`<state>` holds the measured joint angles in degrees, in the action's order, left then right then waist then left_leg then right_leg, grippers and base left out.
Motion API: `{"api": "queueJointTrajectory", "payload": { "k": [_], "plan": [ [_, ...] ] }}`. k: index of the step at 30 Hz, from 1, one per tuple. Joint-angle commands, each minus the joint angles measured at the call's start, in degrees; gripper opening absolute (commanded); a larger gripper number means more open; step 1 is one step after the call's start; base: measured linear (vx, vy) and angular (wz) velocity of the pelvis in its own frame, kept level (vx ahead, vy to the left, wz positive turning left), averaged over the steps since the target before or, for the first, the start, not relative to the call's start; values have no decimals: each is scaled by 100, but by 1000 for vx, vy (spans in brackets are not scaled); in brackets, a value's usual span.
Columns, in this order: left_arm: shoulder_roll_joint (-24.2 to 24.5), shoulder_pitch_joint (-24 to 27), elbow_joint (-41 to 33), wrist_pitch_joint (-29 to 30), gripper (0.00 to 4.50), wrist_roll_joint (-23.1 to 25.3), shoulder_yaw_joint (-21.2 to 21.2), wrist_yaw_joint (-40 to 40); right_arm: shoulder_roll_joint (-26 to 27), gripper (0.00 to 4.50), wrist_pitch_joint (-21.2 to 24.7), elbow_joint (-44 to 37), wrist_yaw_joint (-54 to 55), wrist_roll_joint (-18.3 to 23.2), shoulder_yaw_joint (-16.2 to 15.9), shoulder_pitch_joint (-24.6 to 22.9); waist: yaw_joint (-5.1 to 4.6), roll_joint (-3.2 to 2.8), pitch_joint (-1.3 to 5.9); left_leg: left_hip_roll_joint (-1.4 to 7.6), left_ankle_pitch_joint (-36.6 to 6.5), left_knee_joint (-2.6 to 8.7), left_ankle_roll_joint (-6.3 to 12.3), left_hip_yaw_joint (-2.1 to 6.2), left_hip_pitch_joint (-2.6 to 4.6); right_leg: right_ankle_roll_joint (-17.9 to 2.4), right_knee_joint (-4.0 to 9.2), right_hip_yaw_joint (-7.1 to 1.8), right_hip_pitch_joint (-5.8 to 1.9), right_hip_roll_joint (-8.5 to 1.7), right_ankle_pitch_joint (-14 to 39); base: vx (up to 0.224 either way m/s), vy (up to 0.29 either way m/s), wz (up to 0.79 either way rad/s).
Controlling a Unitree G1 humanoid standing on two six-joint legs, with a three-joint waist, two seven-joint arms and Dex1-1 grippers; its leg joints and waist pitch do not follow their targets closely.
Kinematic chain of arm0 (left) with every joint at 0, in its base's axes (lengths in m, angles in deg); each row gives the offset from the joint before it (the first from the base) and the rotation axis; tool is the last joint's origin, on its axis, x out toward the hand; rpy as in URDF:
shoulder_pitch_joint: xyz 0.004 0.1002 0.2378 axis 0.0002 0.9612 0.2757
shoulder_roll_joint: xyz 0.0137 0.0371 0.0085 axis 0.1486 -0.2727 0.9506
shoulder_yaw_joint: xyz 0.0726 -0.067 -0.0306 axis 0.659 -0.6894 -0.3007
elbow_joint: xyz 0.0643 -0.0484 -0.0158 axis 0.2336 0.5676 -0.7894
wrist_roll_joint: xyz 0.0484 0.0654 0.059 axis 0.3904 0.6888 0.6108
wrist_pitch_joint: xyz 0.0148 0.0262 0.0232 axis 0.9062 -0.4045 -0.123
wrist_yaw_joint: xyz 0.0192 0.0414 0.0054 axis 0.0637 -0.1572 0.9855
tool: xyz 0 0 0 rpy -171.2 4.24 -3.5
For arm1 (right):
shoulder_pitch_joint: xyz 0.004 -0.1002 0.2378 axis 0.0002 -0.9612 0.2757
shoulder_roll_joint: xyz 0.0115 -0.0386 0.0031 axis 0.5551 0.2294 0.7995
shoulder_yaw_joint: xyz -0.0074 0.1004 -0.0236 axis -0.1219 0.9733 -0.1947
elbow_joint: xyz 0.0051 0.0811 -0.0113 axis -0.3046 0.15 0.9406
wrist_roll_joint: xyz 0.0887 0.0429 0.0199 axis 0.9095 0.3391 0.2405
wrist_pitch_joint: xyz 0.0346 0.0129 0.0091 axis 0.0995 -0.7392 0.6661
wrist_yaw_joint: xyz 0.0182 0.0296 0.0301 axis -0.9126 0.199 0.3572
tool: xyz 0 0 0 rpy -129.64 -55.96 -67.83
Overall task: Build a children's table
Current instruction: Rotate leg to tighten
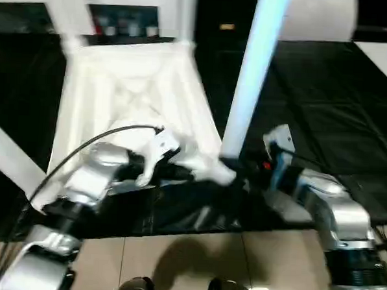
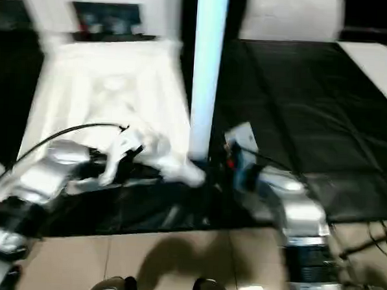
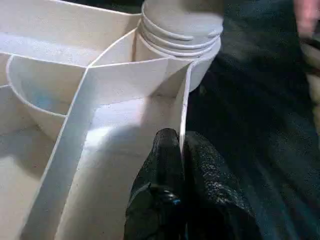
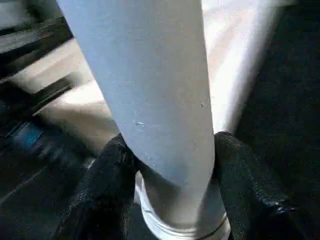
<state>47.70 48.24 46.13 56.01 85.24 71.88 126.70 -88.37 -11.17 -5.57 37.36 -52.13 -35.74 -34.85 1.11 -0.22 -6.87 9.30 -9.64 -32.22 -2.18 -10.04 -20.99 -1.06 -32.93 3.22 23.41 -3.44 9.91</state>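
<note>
Nearest, the left gripper [image 3: 182, 165] is pressed together, pinching the thin side wall of the upturned white plastic ribbed table top [image 1: 134, 93] close to its near corner socket [image 3: 180, 47]. Just beside it, the right gripper [image 4: 165, 170] clasps the base of a long tapered white plastic leg [image 1: 252, 76] standing upright in that socket. The top lies on a black-covered work table [image 1: 325, 106]. Screwing it in well likely means holding the leg vertical, the wall pinned steady. Farther legs rise behind.
</note>
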Motion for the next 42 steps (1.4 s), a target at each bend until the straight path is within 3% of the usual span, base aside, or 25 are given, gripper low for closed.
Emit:
{"api": "queueJointTrajectory", "payload": {
  "k": [1,3,4,5,7,9,10,13,15,17,21,22,23,25,28,30,32,34,37,42],
  "plan": [
    [-702,-273,41,56,0,-206,139,-693,721,202,495,116,132,231,-922,18,-24,45,249,310,-2160,446,-87,269,67,-348,648,-229,-155,-561,4064,0,0,0],
    [-817,-335,90,88,0,-177,68,-957,897,202,464,203,453,127,-909,55,-34,26,240,335,-2180,465,-56,254,80,-392,647,-239,-133,-550,3802,0,0,0],
    [-936,-399,128,93,0,-126,29,-1213,1093,202,385,370,858,6,-839,123,-60,11,236,347,-2252,481,-45,231,113,-512,639,-254,-91,-527,3467,0,0,0],
    [-1025,-435,133,120,0,-71,-6,-1387,1244,202,380,443,1162,-90,-778,158,-69,21,257,347,-2203,489,-49,237,91,-559,617,-255,-138,-533,3282,0,0,0],
    [-1178,-486,114,188,0,38,-55,-1687,1475,202,408,547,1697,-285,-650,211,-86,4,251,357,-2158,502,-66,221,102,-651,601,-278,-109,-523,3029,0,0,0],
    [-1228,-463,18,217,0,100,-3,-1712,1520,202,334,543,1821,-360,-611,194,-80,18,261,352,-2123,498,-39,216,92,-666,585,-291,-133,-526,2882,0,0,0],
    [-1242,-452,-12,232,0,120,8,-1705,1538,254,317,522,1827,-374,-597,179,-61,19,284,354,-1923,490,36,186,91,-734,554,-322,-147,-526,2488,0,0,0],
    [-1142,-343,-173,257,0,96,105,-1516,1405,272,157,365,1909,-377,-463,78,-44,15,305,352,-1503,471,201,147,58,-933,485,-347,-190,-519,1795,0,0,0],
    [-1077,-299,-220,253,0,73,134,-1420,1315,304,47,324,1831,-364,-421,46,-41,17,302,356,-1413,468,247,138,49,-997,473,-345,-203,-521,1665,0,0,0],
    [-923,-209,-287,196,0,88,158,-1200,1030,316,-159,223,1581,-379,-362,-23,-17,20,297,351,-1400,455,312,132,49,-1000,492,-341,-224,-535,1838,0,0,0],
    [-588,-72,-352,-72,0,75,249,-726,461,333,-509,128,975,-301,-285,-80,7,29,325,346,-1103,427,440,126,15,-1039,452,-332,-268,-528,1521,0,0,0],
    [-365,9,-401,-189,0,37,313,-396,81,357,-726,149,541,-263,-251,-79,17,2,335,345,-948,411,509,122,13,-1089,427,-331,-270,-521,1311,0,0,0],
    [-338,19,-406,-201,0,28,319,-354,35,364,-753,156,487,-259,-245,-78,9,16,368,331,-713,377,598,112,-21,-1165,373,-326,-311,-508,933,0,0,0],
    [-149,69,-429,-366,0,11,386,-77,-251,381,-939,219,126,-222,-210,-61,27,9,409,343,-339,330,760,97,-14,-1382,290,-322,-317,-496,173,0,0,0],
    [278,120,-402,-814,0,55,557,535,-881,409,-1348,386,-882,-66,-272,-21,63,6,423,345,-65,274,1064,83,-27,-1618,212,-292,-316,-484,-452,0,0,0],
    [370,131,-420,-885,0,25,577,696,-1038,415,-1420,416,-1180,-7,-310,-14,100,5,396,359,-182,264,1116,74,-23,-1633,217,-294,-299,-488,-339,0,0,0],
    [461,139,-440,-947,0,-22,596,866,-1199,437,-1498,459,-1481,50,-359,-1,111,11,365,373,-441,283,1019,83,-24,-1603,263,-281,-291,-498,169,0,0,0],
    [713,136,-420,-1185,0,-47,734,1320,-1560,437,-1700,624,-2237,163,-529,80,127,9,343,393,-843,308,801,95,0,-1475,336,-276,-274,-506,994,0,0,0],
    [982,129,-319,-1487,0,30,939,1721,-1795,437,-1905,887,-3013,331,-665,237,141,5,323,410,-1125,331,622,96,29,-1385,369,-285,-251,-505,1393,0,0,0],
    [1106,100,-234,-1673,0,10,1004,1985,-1930,400,-2018,1101,-3605,448,-801,386,195,4,363,429,-851,310,643,82,36,-1504,298,-284,-261,-503,971,0,0,0]
  ]
}}
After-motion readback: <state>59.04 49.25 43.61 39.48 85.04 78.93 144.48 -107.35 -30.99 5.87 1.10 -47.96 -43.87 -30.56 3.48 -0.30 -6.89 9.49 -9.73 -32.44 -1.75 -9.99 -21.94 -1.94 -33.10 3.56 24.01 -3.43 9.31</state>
